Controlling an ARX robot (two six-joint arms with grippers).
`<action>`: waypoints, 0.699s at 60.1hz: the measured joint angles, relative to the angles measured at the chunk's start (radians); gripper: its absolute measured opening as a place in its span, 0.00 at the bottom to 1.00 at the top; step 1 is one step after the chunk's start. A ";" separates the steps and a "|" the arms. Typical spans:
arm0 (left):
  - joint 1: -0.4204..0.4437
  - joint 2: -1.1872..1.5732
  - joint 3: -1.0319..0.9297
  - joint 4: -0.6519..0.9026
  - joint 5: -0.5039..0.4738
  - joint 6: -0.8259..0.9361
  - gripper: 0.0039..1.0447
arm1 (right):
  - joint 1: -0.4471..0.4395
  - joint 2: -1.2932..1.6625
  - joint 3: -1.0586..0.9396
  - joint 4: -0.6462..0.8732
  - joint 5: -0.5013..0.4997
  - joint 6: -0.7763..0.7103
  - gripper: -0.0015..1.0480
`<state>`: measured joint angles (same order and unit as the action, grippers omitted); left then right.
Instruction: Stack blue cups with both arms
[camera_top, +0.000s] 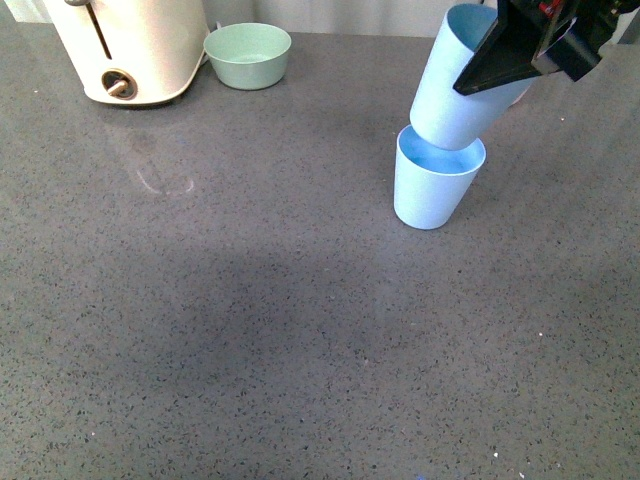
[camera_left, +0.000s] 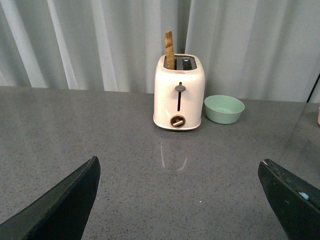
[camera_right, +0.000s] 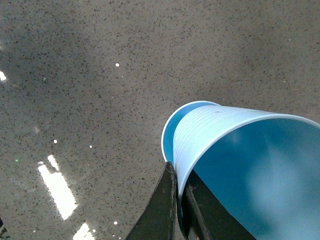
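Right arm enters the front view at the top right corner. Right gripper (camera_top: 478, 78) angles down and to the left, jaws pinched tight on the rim wall of a tilted blue cup (camera_top: 450, 100), which it holds aloft. Left gripper (camera_left: 178, 167) shows only in its own wrist view, jaws spread wide apart and pointing level.

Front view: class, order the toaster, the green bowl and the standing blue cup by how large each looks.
1. Toaster, though the frame edge cuts it off.
2. Standing cup.
3. Bowl, about as wide as the cup but shorter; it sits farther from the camera, so true sizes stay unsure.
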<state>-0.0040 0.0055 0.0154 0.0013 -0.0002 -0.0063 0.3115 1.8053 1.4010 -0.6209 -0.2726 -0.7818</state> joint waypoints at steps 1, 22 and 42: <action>0.000 0.000 0.000 0.000 0.000 0.000 0.92 | 0.000 0.003 0.002 0.001 0.001 0.000 0.02; 0.000 0.000 0.000 0.000 0.000 0.000 0.92 | -0.003 0.088 0.035 0.013 0.020 0.003 0.02; 0.000 0.000 0.000 0.000 0.000 0.000 0.92 | 0.005 0.100 0.064 0.005 0.016 0.003 0.29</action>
<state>-0.0040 0.0055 0.0154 0.0013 0.0002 -0.0063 0.3161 1.9057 1.4651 -0.6163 -0.2565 -0.7792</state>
